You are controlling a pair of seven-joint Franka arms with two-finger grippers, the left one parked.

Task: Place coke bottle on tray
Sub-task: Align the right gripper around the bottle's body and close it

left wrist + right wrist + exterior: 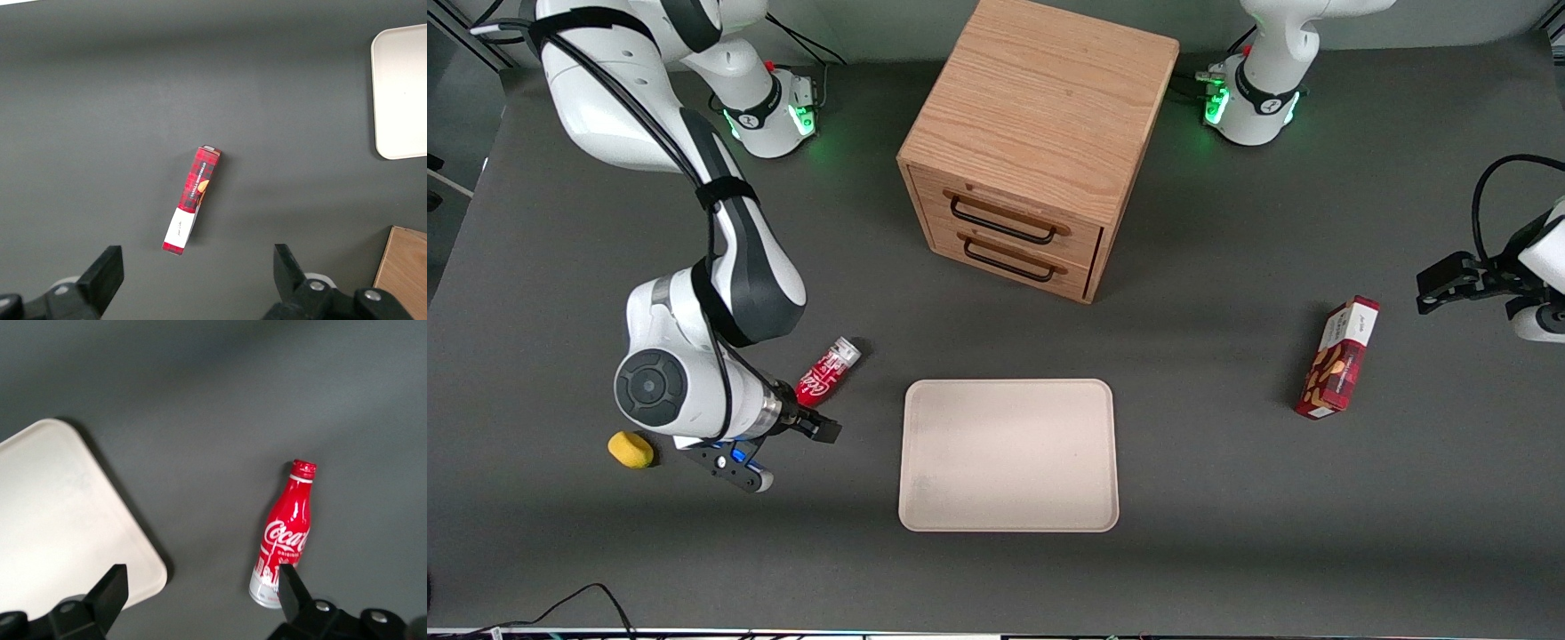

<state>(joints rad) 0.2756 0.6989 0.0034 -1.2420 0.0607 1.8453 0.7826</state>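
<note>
The coke bottle (829, 372) lies on its side on the dark table, a small red bottle with white script and a silvery base. It also shows in the right wrist view (287, 537). The beige tray (1009, 455) lies flat and bare beside it, toward the parked arm's end; its rounded corner shows in the right wrist view (60, 513). My gripper (816, 425) hovers above the table between bottle and tray, slightly nearer the front camera than the bottle. It (200, 593) is open and empty, with both fingertips well above the bottle.
A wooden two-drawer cabinet (1040, 142) stands farther from the front camera than the tray. A red-and-white snack box (1338, 357) lies toward the parked arm's end, also in the left wrist view (191, 200). A small yellow object (631, 449) lies by the working arm's wrist.
</note>
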